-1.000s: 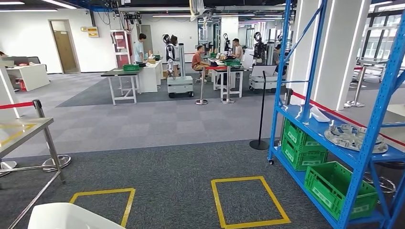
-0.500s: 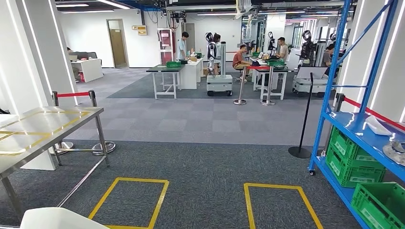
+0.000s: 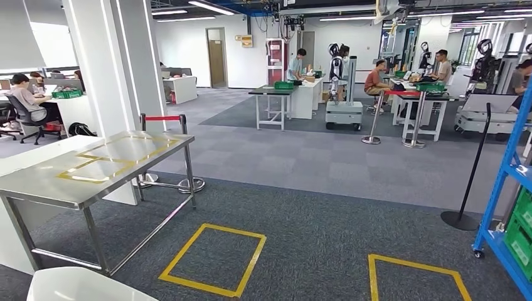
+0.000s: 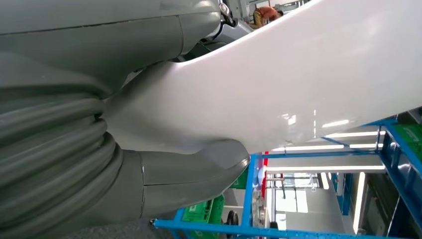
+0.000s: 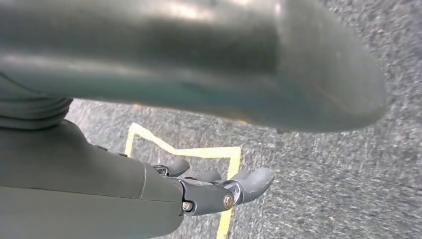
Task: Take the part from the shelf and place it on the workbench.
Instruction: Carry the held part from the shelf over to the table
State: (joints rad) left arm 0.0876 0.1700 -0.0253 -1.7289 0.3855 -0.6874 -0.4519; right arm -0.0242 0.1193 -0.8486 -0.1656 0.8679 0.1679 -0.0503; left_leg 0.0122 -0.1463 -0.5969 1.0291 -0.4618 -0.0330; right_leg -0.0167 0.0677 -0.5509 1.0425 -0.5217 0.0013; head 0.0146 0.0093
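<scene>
The white part [image 4: 298, 74] is in the left hand [image 4: 114, 149]: in the left wrist view its broad, glossy, curved shell lies across the palm side of that hand, with the thick grey thumb [image 4: 199, 167] pressed up against its underside, so the hand is clamped on it; the darker fingers are hidden behind the shell. In the head view a rounded white edge [image 3: 88, 285] shows at the bottom, on the left-hand side, probably the same part carried low in front of the body. It reads as a moulded plastic panel: stiff, probably light for its bulk, and smooth enough to slide in a loose hold. Its wide overhang beyond the hand would lever against the fingers, so a hold close to the middle, with the thumb opposing the fingers across the thin wall, looks safest. The right hand [image 5: 219, 191] hangs over the grey carpet, holding nothing, its fingers loosely curled yet apart. The steel workbench [image 3: 37, 185] stands ahead of the left hand, well apart from it, and the blue shelf [image 3: 508, 182] lies off to the right hand's side.
</scene>
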